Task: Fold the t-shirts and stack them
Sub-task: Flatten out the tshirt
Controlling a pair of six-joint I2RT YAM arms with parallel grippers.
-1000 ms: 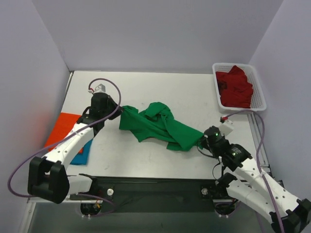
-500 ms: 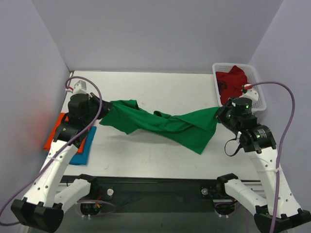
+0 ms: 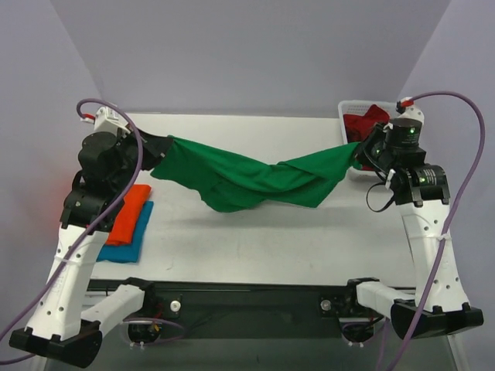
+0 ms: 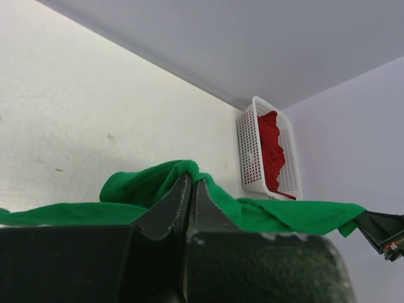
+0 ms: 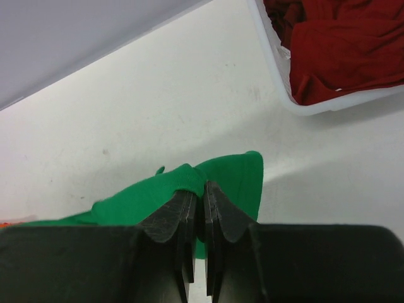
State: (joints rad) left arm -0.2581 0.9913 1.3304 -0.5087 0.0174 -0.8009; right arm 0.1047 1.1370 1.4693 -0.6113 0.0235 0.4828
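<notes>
The bright green t-shirt (image 3: 247, 179) hangs stretched in the air between my two grippers, twisted and sagging in the middle above the table. My left gripper (image 3: 161, 145) is shut on its left end; the left wrist view shows the cloth (image 4: 189, 170) pinched at the fingertips. My right gripper (image 3: 359, 150) is shut on its right end, with cloth (image 5: 189, 180) bunched between the tips. The orange t-shirt (image 3: 126, 214) lies folded on the blue t-shirt (image 3: 130, 246) at the table's left edge. The dark red t-shirt (image 3: 363, 122) sits in the basket.
The white mesh basket (image 3: 345, 108) stands at the back right corner, behind my right gripper; it also shows in the left wrist view (image 4: 250, 158) and right wrist view (image 5: 278, 69). Purple cables loop above both arms. The white table (image 3: 255, 239) lies below the shirt.
Both arms have risen and moved apart, lifting the green shirt off the table and pulling it out longer between them. The orange and blue shirts are still partly hidden by the left arm.
</notes>
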